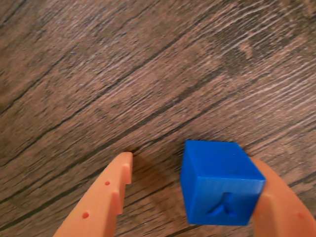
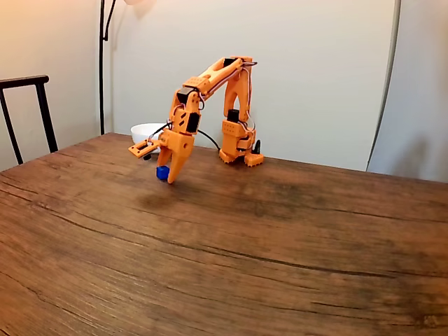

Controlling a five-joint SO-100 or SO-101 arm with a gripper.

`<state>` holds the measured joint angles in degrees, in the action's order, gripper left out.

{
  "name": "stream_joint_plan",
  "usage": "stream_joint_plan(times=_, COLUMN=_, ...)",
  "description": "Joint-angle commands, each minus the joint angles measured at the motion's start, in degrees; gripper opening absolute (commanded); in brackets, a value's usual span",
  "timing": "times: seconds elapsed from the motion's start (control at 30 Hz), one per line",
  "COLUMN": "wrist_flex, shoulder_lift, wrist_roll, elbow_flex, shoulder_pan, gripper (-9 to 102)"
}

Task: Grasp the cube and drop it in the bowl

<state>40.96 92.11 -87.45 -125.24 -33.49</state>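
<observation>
The blue cube [image 1: 219,182] lies between the orange fingers of my gripper [image 1: 192,160], pressed against the right finger [image 1: 279,205] in the wrist view. A clear gap separates it from the left finger [image 1: 111,192], so the jaws stand open. In the fixed view the gripper [image 2: 166,176] points down at the table with the cube [image 2: 162,172] at its tip. The cube rests on the wood. The white bowl [image 2: 143,128] stands behind the arm at the far left of the table, partly hidden by it.
The arm's base [image 2: 238,150] sits at the far edge of the dark wooden table [image 2: 280,245]. A black chair [image 2: 24,105] stands at the left and a lamp pole [image 2: 101,63] rises behind the bowl.
</observation>
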Motion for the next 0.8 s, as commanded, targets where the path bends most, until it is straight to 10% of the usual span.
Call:
stream_joint_plan(times=0.0, wrist_flex=0.26, shoulder_lift=0.00, wrist_roll=0.09, elbow_flex=1.23, shoulder_pan=-0.26, gripper=27)
stream_joint_plan(times=0.77, wrist_flex=0.26, shoulder_lift=-4.31, wrist_roll=0.00, elbow_flex=2.29, shoulder_pan=0.35, gripper=14)
